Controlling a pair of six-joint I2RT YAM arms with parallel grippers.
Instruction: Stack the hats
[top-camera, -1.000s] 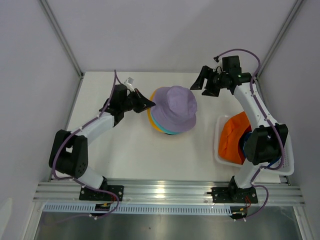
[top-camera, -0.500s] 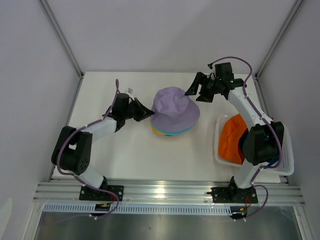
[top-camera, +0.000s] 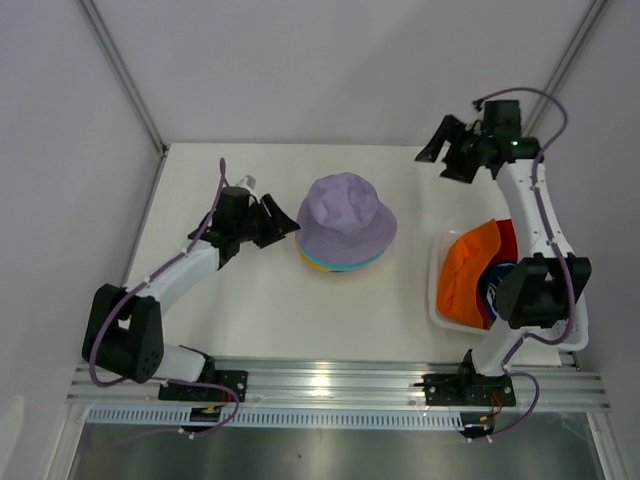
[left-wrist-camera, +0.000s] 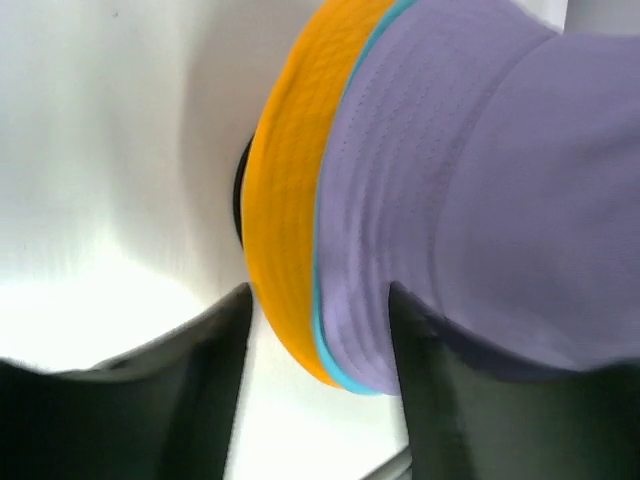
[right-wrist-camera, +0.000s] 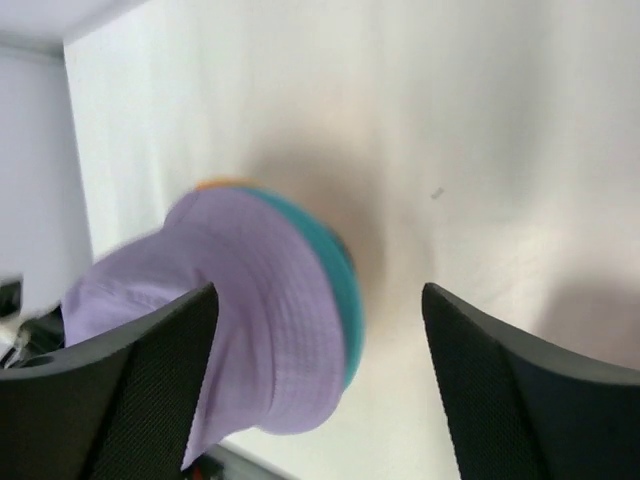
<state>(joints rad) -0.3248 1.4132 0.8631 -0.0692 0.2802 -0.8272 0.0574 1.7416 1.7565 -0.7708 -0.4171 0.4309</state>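
Left gripper, jaws apart, backs away from the lavender hat's left brim, having just let go; right gripper gapes empty.

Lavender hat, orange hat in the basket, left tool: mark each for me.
lavender hat (top-camera: 347, 203): top external view, top of the crown.
orange hat (top-camera: 462, 282): top external view, middle of its fabric.
left tool (left-wrist-camera: 318, 305): left wrist view, midway between its fingertips.

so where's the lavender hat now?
Top view, centre: the lavender hat sits atop the teal hat, just right of the left tool.
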